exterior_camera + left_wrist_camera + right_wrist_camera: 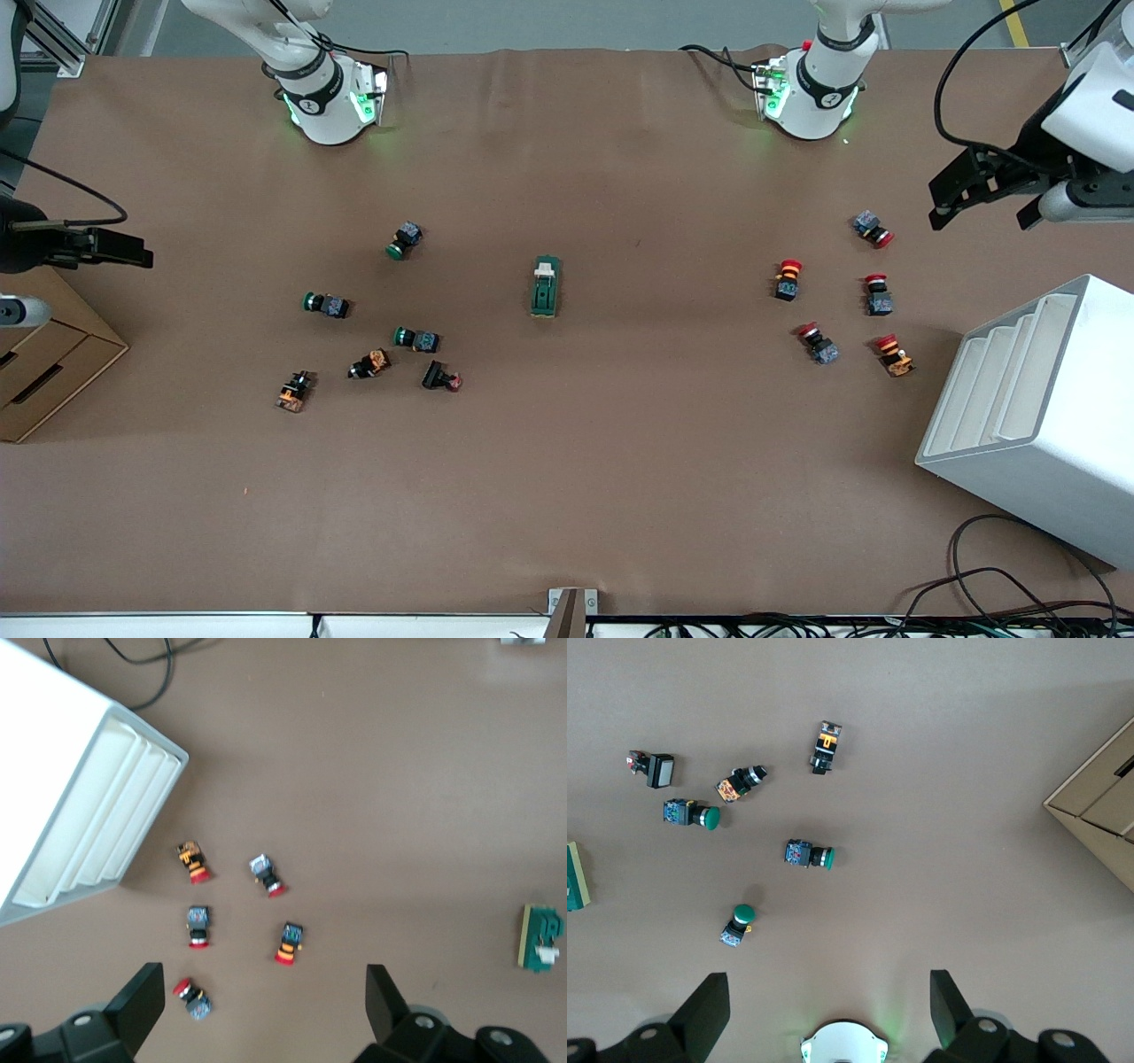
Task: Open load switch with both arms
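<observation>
The load switch, a dark-green block with a white lever on top, lies alone in the middle of the table. It shows at the frame edge in the left wrist view and in the right wrist view. My left gripper hangs open over the left arm's end of the table, with red-capped buttons under its wide jaws. My right gripper hovers open over the right arm's end, above bare table by its own base. Neither holds anything, and both are well apart from the switch.
Several red mushroom buttons lie toward the left arm's end, beside a white stepped rack. Green-capped buttons and other small buttons are scattered toward the right arm's end, near a cardboard box. Cables lie along the table's front edge.
</observation>
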Controlling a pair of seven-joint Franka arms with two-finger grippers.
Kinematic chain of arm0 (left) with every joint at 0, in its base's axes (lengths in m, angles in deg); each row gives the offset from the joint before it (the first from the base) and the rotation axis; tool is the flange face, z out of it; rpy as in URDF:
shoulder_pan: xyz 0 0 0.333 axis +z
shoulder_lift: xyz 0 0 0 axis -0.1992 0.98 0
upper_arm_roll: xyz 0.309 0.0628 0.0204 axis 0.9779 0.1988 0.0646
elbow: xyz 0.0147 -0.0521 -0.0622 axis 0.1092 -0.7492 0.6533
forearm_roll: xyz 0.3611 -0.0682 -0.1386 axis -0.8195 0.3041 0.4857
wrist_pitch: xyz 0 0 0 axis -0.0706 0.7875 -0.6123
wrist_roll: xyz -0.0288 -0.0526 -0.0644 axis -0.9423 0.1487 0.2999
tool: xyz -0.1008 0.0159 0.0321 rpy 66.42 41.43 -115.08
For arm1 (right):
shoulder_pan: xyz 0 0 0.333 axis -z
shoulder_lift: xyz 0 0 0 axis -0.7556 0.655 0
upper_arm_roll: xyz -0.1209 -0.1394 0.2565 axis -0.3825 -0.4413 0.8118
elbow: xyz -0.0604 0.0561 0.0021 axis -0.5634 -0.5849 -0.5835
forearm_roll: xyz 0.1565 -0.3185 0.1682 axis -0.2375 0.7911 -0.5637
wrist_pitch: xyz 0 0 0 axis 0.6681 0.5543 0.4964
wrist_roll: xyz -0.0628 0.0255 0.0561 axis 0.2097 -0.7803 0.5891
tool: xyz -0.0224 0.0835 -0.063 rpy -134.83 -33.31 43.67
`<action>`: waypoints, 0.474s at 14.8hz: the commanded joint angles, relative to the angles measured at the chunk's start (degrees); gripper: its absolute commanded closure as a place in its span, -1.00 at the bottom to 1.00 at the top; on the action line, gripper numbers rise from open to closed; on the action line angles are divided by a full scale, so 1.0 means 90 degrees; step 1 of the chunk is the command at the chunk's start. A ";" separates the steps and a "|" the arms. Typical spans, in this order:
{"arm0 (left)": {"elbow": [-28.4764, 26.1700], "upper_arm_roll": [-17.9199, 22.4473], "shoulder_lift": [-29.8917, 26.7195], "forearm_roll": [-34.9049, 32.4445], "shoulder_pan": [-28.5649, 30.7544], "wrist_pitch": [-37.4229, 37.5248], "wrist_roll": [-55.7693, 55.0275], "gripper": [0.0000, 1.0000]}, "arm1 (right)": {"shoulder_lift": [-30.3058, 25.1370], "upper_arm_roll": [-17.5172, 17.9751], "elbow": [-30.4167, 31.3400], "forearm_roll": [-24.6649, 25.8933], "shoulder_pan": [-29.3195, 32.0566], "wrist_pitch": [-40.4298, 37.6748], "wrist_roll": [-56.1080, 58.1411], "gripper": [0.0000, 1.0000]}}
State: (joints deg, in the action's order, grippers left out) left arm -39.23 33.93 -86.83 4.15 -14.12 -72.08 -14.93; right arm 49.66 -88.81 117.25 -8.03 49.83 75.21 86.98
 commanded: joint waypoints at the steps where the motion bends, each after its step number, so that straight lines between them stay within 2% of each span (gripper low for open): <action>1: -0.0644 0.0031 -0.0507 0.0226 0.0243 -0.0023 0.0465 -1.00 | -0.0823 -0.0359 0.1012 -0.0075 -0.0298 0.0348 -0.0083 -1.00; 4: -0.1111 0.0061 -0.0838 0.0226 0.0390 -0.0061 0.0925 -1.00 | -0.1370 -0.0330 0.1501 0.0013 -0.0259 0.0544 -0.0073 -1.00; 7: -0.1357 0.0070 -0.1064 0.0226 0.0390 -0.0071 0.0985 -1.00 | -0.1683 -0.0135 0.1532 0.0062 -0.0181 0.0476 -0.0073 -1.00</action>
State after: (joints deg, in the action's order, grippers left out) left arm -48.14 34.61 -93.18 5.24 -10.82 -72.05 -7.40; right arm 38.95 -91.27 127.11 -7.99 47.90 78.26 86.95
